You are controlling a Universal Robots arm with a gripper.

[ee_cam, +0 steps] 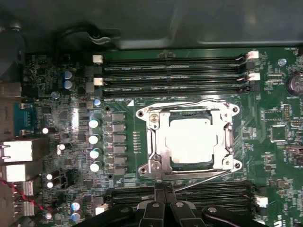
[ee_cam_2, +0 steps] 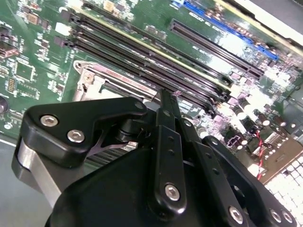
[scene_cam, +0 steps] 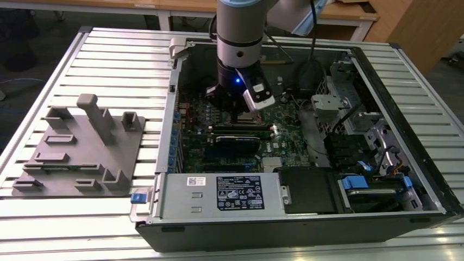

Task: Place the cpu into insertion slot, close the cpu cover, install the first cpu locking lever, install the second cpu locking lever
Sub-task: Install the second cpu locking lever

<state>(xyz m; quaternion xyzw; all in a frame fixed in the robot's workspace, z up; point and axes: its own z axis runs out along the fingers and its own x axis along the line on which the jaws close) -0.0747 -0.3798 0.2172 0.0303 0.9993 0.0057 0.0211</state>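
Note:
The cpu [ee_cam: 191, 139], silvery-grey, lies in the insertion slot [ee_cam: 152, 165] on the green board. The cpu cover [ee_cam: 226, 142] is folded down around it. One wire locking lever [ee_cam: 189, 105] lies flat along the socket edge beside the memory slots. The other lever [ee_cam: 203, 180] slants along the opposite edge, its free end at my fingertips. My gripper [ee_cam: 163, 187] is shut there, with nothing seen between the fingers. In the second wrist view the gripper [ee_cam_2: 165, 94] points at the socket frame [ee_cam_2: 94, 80]. In the exterior view the gripper [scene_cam: 243, 111] hangs low inside the case.
Long black memory slots [ee_cam: 170, 71] flank the socket on both sides. The open computer case [scene_cam: 427, 109] walls in the board, with cables and drive bays toward the exterior view's right. A power supply [scene_cam: 217, 193] sits in front. A grey fixture [scene_cam: 80, 147] stands on the slatted table.

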